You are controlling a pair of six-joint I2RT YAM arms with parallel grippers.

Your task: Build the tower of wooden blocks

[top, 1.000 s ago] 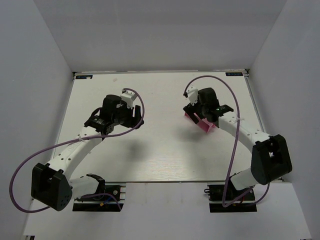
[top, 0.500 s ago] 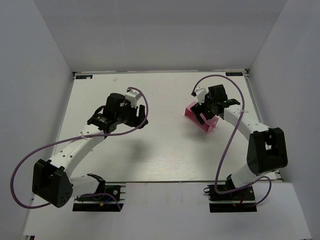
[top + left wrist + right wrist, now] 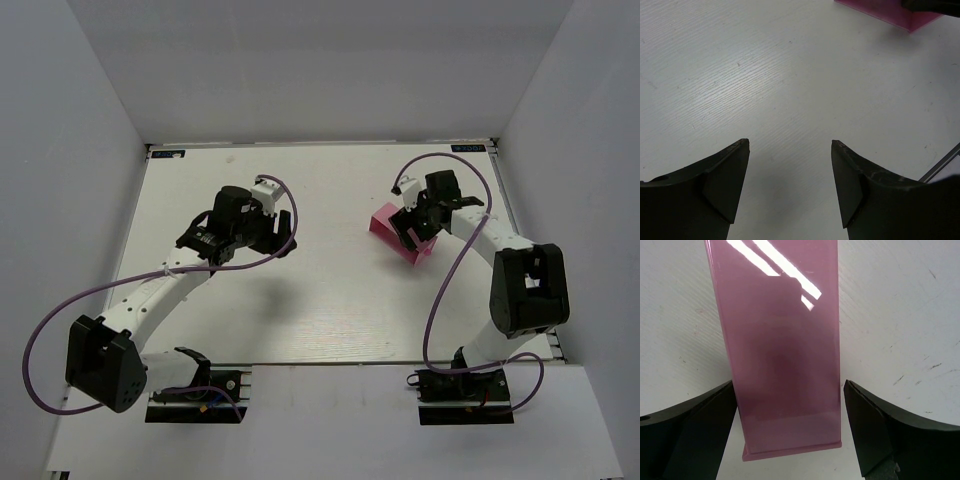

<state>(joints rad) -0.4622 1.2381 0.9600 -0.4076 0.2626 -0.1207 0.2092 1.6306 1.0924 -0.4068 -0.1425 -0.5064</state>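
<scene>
No wooden blocks show in any view; they are hidden or out of view. A pink rectangular tray (image 3: 385, 225) lies at the right middle of the table, its flat glossy face up in the right wrist view (image 3: 780, 340). My right gripper (image 3: 415, 228) is open, its fingers straddling the tray's near end (image 3: 790, 385), with a small gap at the right finger (image 3: 875, 430). My left gripper (image 3: 283, 232) is open and empty over bare white table (image 3: 790, 142). A corner of the tray shows at the top of the left wrist view (image 3: 890, 10).
The white table (image 3: 330, 300) is walled in by grey panels at the left, back and right. Purple cables loop from both arms. A metal rail (image 3: 940, 165) shows at the lower right of the left wrist view.
My right wrist has come down and slightly right over the tray's near end. My left gripper has shifted slightly right. The tray has not moved.
</scene>
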